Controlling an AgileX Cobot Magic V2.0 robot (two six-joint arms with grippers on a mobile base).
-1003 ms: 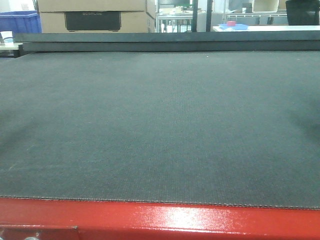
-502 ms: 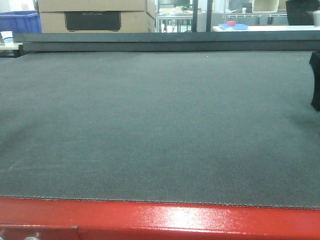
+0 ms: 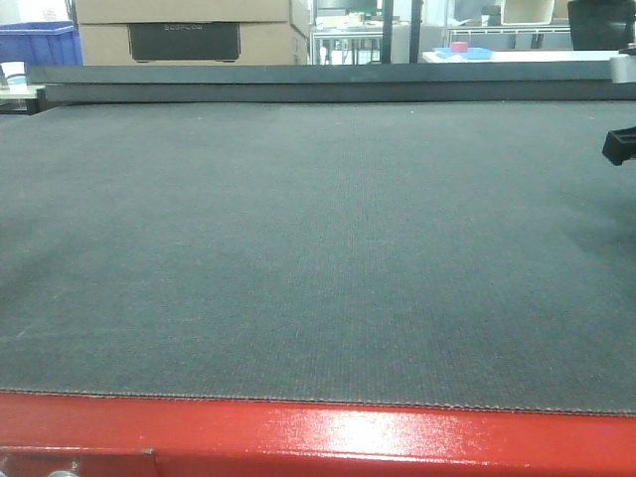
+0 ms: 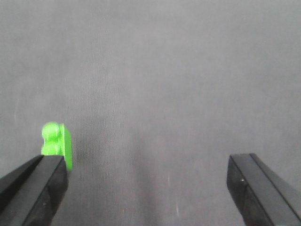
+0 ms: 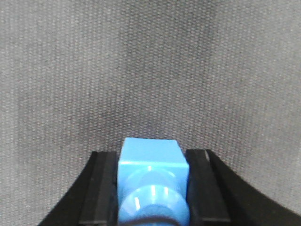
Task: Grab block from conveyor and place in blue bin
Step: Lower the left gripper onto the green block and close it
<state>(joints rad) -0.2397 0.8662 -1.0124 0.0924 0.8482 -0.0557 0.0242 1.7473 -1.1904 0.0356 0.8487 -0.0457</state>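
Blue block (image 5: 149, 153) clenched, my right hand (image 5: 151, 165) is rising above the conveyor (image 3: 298, 248); my left hand (image 4: 146, 165) is hanging released.

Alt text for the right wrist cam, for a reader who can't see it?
A light blue plastic block with a round stud sits clamped between the two black fingers of the right gripper at the bottom centre. The dark grey woven conveyor belt fills the rest of the frame.

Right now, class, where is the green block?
In the left wrist view the green block lies on the conveyor at lower left, just past the picture-left finger of the open left gripper, not centred between its fingers.
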